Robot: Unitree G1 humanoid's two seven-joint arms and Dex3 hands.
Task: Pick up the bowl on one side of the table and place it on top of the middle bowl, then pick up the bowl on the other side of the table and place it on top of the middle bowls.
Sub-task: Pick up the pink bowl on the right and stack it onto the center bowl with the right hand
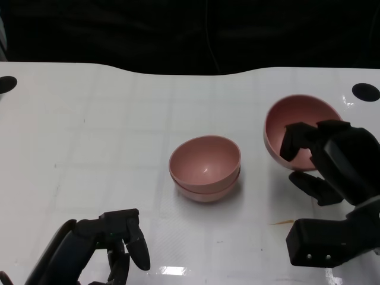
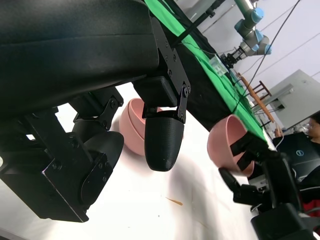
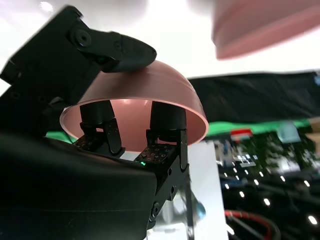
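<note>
A: From the head view, where do things stand?

B: Two pink bowls already sit nested as the middle stack on the white surface. The third bowl is in the right hand, tilted on its side with its opening facing away from the stack, well apart from it. The fingers reach over the rim into the hollow. The left hand hangs low near the front edge, fingers loosely curled, holding nothing.

A: And the left wrist view?

B: It shows that hand's own fingers apart with nothing between them. Beyond them are the stack and the tilted bowl held by the right hand.

A: The right wrist view?

B: It shows the grip best. Fingers press inside the bowl while the thumb bears on the outer wall, so the rim is pinched. The stack's edge shows blurred at one corner.

A: How will the bowl handle?

B: I'd judge it light, stiff plastic with a smooth, rather slippery wall. A rim pinch is the sensible hold, but the bowl could pivot in it. It should be levelled, opening upward, before release so it nests rather than rocks.
</note>
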